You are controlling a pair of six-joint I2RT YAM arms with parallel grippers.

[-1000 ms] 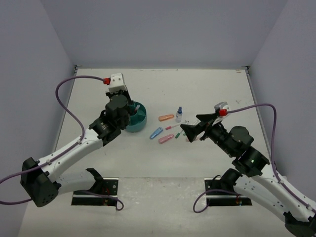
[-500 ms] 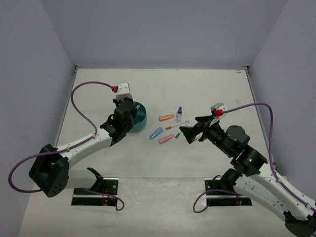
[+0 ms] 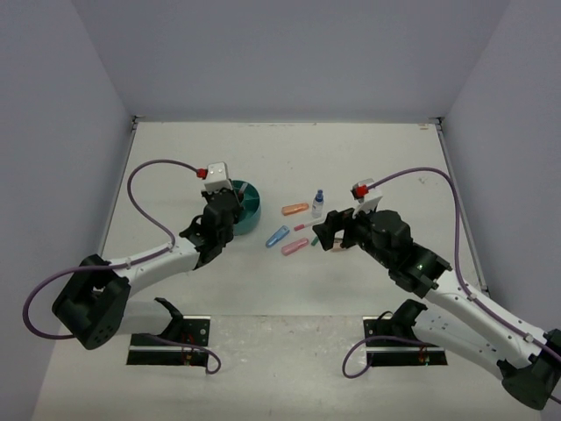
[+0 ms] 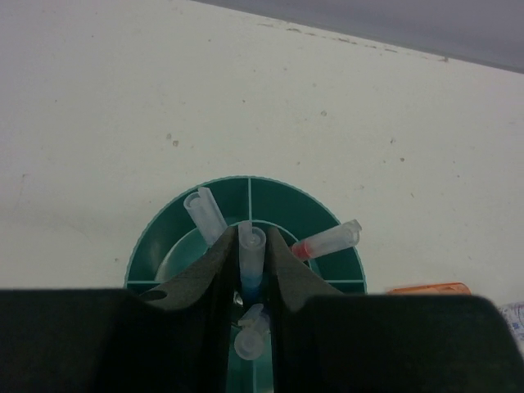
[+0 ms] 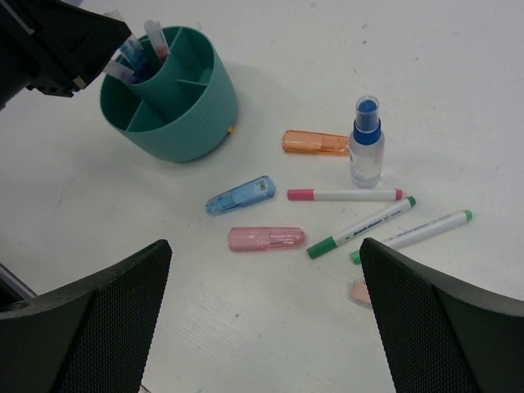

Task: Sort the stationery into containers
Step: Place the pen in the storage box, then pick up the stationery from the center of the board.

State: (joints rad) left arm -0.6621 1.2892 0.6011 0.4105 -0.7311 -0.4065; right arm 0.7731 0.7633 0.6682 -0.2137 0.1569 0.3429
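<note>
The teal container [image 4: 278, 192] holds several pens. My left gripper [image 4: 251, 232] reaches into it from above, its jaws standing narrowly on either side of an upright blue pen [image 4: 250, 270]; contact is unclear. A red pen [image 4: 327, 241] and a clear-capped pen [image 4: 205, 214] lean beside it. My right gripper [image 5: 264, 246] hangs wide open above the loose stationery: a pink marker [image 5: 266, 239], a light-blue marker [image 5: 240, 196], an orange marker [image 5: 315, 142], a blue-capped bottle [image 5: 366, 151], a pink-capped pen [image 5: 344, 195] and two green pens [image 5: 360, 228].
The container [image 3: 248, 210] stands left of centre, the loose items [image 3: 298, 228] just right of it. A partly hidden pinkish marker-sized item lies near the green pens. White walls close in the table at the back and both sides.
My left wrist has turned and dropped closer over the container. My right arm has swung left and come nearer the loose items, its jaws staying wide.
</note>
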